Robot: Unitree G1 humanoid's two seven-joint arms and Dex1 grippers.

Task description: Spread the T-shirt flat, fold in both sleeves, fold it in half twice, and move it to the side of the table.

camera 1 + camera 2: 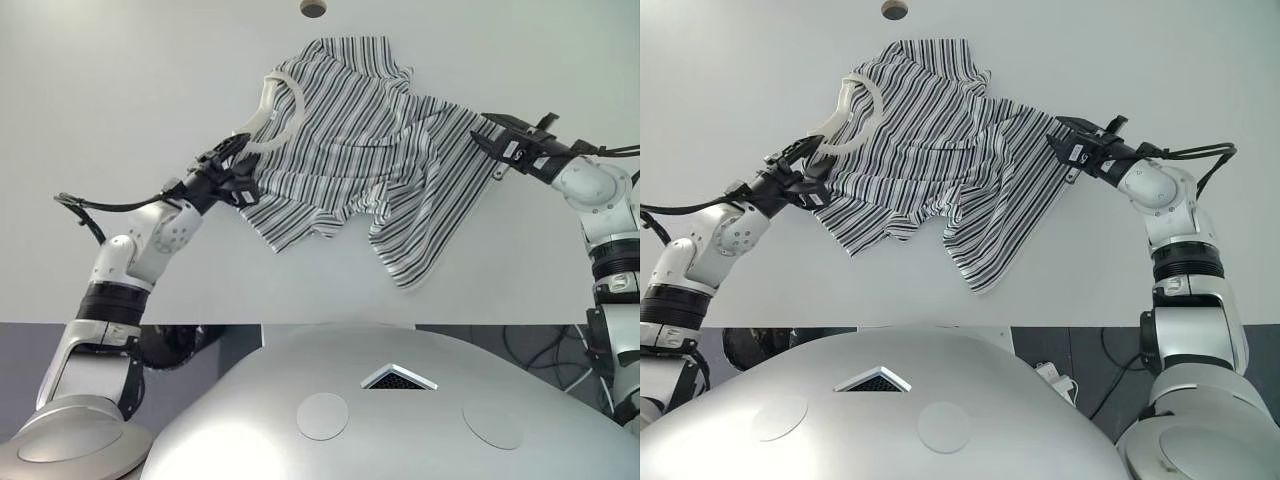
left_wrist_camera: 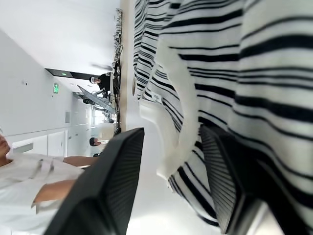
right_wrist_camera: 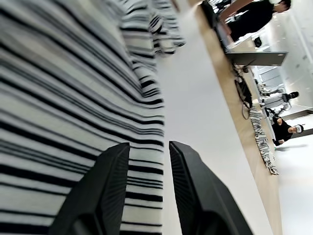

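A black-and-white striped T-shirt (image 1: 350,140) with a white collar band (image 1: 272,105) lies crumpled on the white table (image 1: 100,110), its lower part bunched toward me. My left gripper (image 1: 238,172) sits at the shirt's left edge just below the collar. In the left wrist view its fingers (image 2: 112,186) are only partly open, with the white band (image 2: 178,112) between them. My right gripper (image 1: 490,140) is at the shirt's right edge. Its fingers (image 3: 195,196) are close together on the striped cloth (image 3: 58,98), and the fabric is drawn toward it.
A small round brown fitting (image 1: 313,8) sits at the table's far edge behind the shirt. Bare table surface lies to the left, to the right and in front of the shirt. Cables (image 1: 95,207) trail from both forearms.
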